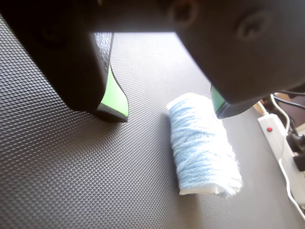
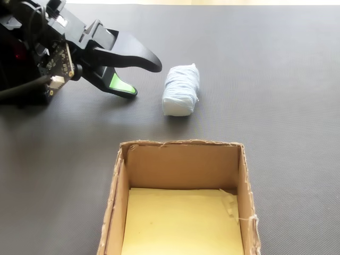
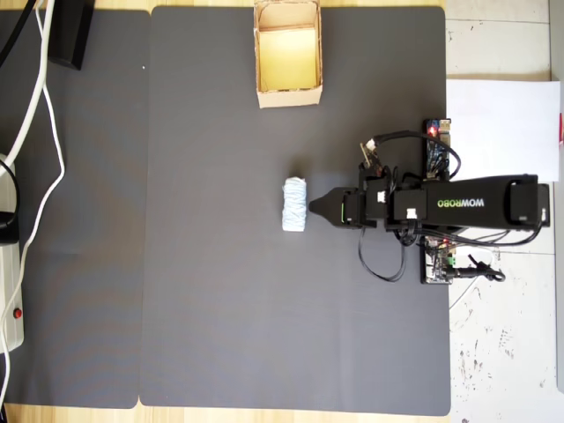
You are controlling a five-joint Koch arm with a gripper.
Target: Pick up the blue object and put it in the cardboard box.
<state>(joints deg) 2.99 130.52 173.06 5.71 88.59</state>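
gripper [image 2: 139, 78] hung with jaws parted just beside the blue object [image 2: 181, 91], which lay on open dark mat [image 2: 276, 79], well short of the cardboard box [image 2: 114, 202] rim.

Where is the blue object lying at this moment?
In the overhead view the blue object lies on the dark mat near its middle, just left of the open gripper, untouched, and well below the cardboard box.

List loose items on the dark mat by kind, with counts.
Pale blue yarn bundle: 1
Cardboard box, open top, yellowish floor, nothing inside: 1
Total: 2
The gripper is open beside the bundle, not gripping it.
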